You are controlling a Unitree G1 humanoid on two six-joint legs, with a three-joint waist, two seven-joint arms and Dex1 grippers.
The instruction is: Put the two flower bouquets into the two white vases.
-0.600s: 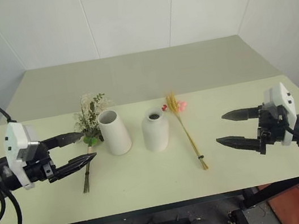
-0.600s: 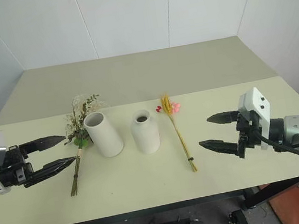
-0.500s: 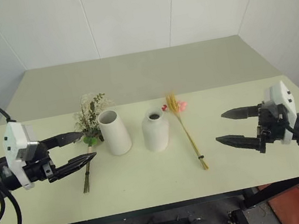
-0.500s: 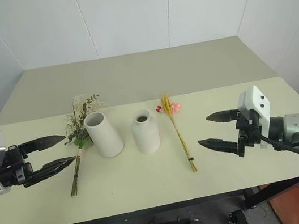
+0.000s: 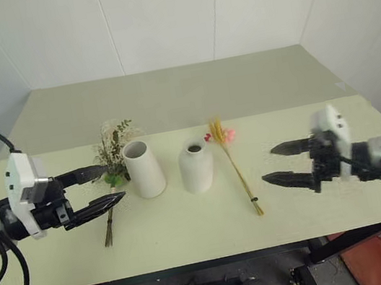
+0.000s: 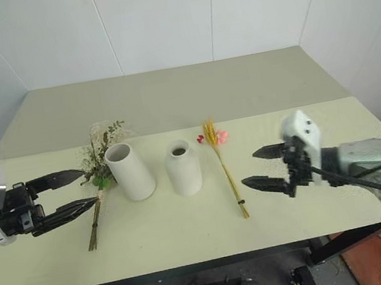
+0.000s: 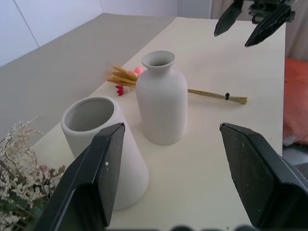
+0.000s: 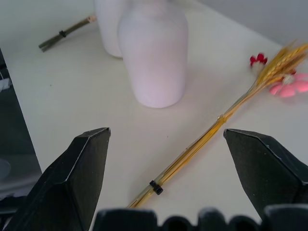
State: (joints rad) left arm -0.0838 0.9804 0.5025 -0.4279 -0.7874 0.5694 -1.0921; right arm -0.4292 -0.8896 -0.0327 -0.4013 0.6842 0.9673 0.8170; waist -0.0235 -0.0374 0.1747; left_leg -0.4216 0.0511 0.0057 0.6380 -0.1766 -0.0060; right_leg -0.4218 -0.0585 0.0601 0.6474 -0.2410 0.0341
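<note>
With both jaws released and empty, we judge the wheat bundle (image 5: 235, 166) light and brittle, best pinched low on its tied stalks.

Cone vase (image 5: 144, 168) beside bottle vase (image 5: 196, 165) (both upright), leafy bouquet (image 5: 113, 171) left, wheat bundle (image 5: 235, 163) right, flat

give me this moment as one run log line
left gripper: open, by rose bouquet | right gripper: open, by wheat bouquet | both bouquets on table | cone vase, bottle vase: empty
</note>
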